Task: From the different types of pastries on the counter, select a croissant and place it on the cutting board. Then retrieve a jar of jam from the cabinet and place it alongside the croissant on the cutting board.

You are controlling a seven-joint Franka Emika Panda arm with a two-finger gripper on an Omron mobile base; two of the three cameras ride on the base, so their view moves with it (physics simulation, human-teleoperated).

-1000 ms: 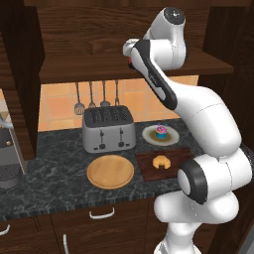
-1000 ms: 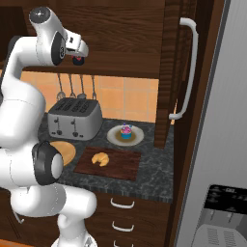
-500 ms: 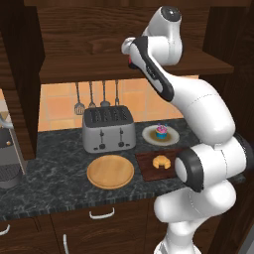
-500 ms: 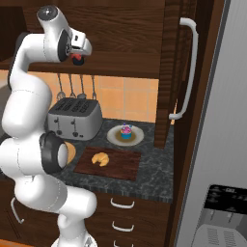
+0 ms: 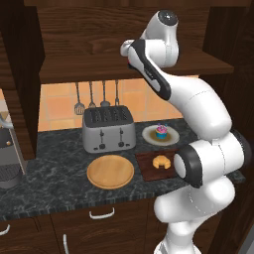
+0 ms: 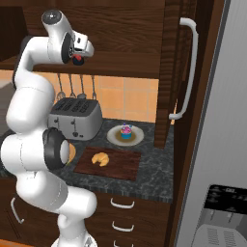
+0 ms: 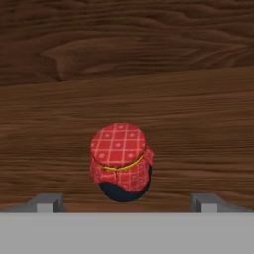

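Hovering over jar of jam (image 7: 121, 161) on cabinet (image 7: 149, 74) shelf, gripper (image 7: 127, 201) spread wide, ungrasped.

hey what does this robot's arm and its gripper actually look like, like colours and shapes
The arm is glossy white, built of thick rounded segments with dark grey rings at the joints and round caps at the elbows. No cables are visible. The gripper ends in two small grey blocky fingertips, seen in the hand view; the jaws look squared off.

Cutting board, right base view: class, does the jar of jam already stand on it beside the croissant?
No. The cutting board carries the croissant alone; the hand view shows the jar of jam on the cabinet's wooden shelf.
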